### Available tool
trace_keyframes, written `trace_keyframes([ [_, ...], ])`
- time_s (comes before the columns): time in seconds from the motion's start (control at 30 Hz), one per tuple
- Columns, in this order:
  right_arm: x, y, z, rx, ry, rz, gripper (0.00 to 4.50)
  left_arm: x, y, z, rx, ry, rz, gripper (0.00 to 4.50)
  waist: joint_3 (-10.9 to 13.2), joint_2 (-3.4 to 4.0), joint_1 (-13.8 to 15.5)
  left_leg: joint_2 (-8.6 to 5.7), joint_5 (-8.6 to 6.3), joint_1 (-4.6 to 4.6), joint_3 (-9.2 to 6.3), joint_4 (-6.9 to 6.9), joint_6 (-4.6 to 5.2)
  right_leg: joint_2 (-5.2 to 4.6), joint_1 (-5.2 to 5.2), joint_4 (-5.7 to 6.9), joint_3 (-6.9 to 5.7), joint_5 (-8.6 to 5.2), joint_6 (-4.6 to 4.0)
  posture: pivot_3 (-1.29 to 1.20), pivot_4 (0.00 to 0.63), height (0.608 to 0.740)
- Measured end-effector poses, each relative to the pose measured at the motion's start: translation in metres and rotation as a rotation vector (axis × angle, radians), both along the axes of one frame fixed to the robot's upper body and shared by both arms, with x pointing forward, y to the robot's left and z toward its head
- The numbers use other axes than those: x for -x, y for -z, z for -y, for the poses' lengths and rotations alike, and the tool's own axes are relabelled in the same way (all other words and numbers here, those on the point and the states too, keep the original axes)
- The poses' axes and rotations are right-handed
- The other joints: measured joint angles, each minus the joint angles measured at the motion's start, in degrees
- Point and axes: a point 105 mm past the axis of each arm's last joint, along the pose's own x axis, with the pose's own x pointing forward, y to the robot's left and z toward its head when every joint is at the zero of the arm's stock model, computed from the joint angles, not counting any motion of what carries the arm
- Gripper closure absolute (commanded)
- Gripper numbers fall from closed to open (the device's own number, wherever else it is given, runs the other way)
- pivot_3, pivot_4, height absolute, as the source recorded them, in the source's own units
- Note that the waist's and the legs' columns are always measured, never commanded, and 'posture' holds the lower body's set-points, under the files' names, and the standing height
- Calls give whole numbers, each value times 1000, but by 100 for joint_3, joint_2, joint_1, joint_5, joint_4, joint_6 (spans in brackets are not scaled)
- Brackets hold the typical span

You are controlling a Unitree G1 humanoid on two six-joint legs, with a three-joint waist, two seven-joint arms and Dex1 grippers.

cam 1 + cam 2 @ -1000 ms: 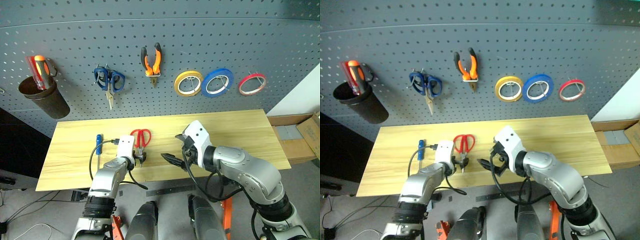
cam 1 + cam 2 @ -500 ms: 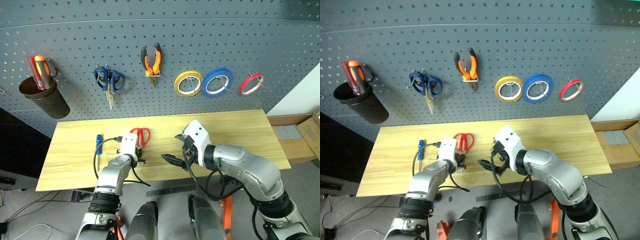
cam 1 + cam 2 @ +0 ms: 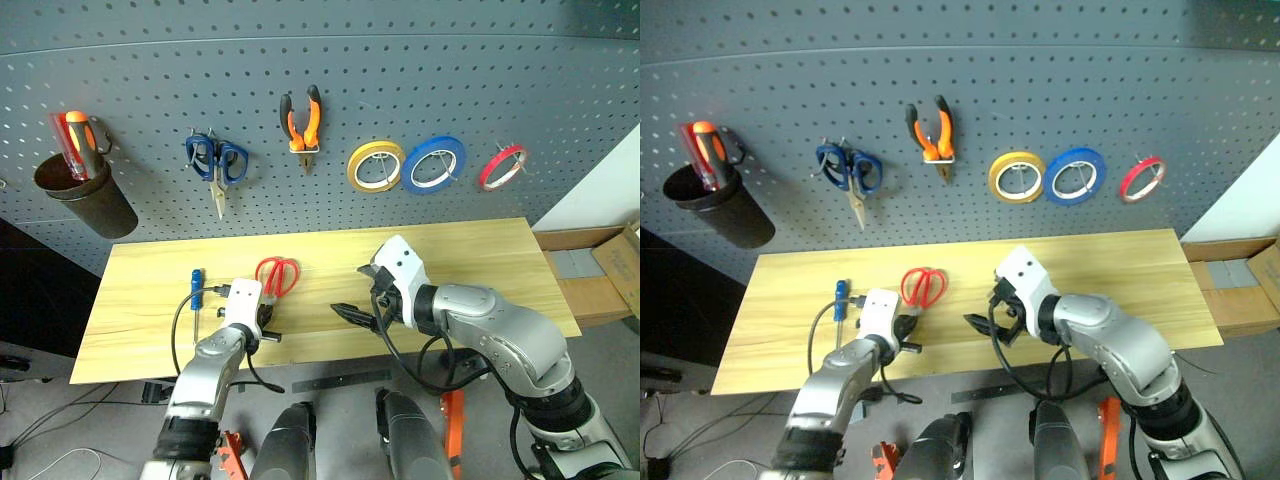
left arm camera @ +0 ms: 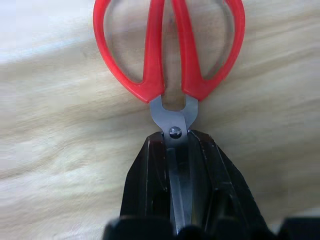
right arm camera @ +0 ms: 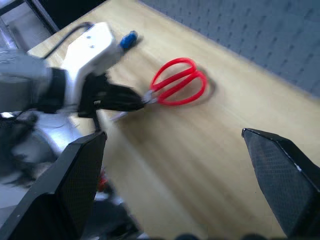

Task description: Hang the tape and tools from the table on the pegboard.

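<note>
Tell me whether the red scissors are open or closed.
Closed: the red scissors have their handles together, and the left pincer is shut on the blades.

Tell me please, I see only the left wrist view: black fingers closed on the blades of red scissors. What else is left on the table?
Observer: Beside the red scissors, one small blue screwdriver lies on the table, to the left of the left gripper.
Operator: Is the other gripper in the way?
Observer: No. The right gripper hangs open over the table, apart from the scissors.
Operator: What already hangs on the board?
Observer: On the pegboard hang blue scissors, the pliers, and yellow, blue and red tape.
</note>
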Motion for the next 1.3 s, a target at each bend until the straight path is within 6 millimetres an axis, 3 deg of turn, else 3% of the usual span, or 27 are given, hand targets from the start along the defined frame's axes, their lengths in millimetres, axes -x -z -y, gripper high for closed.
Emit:
trace_keyframes([
  [0.2,15,-12,1,-14,-154,52,0,19,-69,1,9,73,328,4260,0,-1,15,0,-2,-3,4,1,3,-4,4,-11,1,0,0,-68,244,740],
  [0.37,18,-23,8,-42,-212,74,0,34,-106,-15,-66,40,480,4260,-2,-2,15,1,-2,-3,7,2,4,-2,5,-9,-2,0,0,-44,240,740],
  [0.53,19,-24,11,-33,-232,80,0,49,-143,-19,-144,30,638,4260,-3,-4,31,-1,-2,-2,9,2,4,-3,7,-8,-1,0,0,-26,233,740],
  [0.7,12,-22,14,-26,-218,79,0,48,-149,-21,-169,7,669,4260,-4,-5,35,-1,-2,-2,16,4,4,-1,9,-6,-4,0,0,-24,234,740],
  [0.87,9,-26,13,-26,-220,95,0,36,-178,-18,-162,-17,771,4260,-5,-7,41,-2,-2,-2,16,13,4,0,14,-2,-11,1,-1,-33,239,740],
  [1.3,5,-29,14,-8,-209,120,0,31,-164,-27,-153,-84,699,4260,-5,-7,26,-1,-2,-1,17,15,4,0,11,2,-7,1,-1,-42,241,740],
])
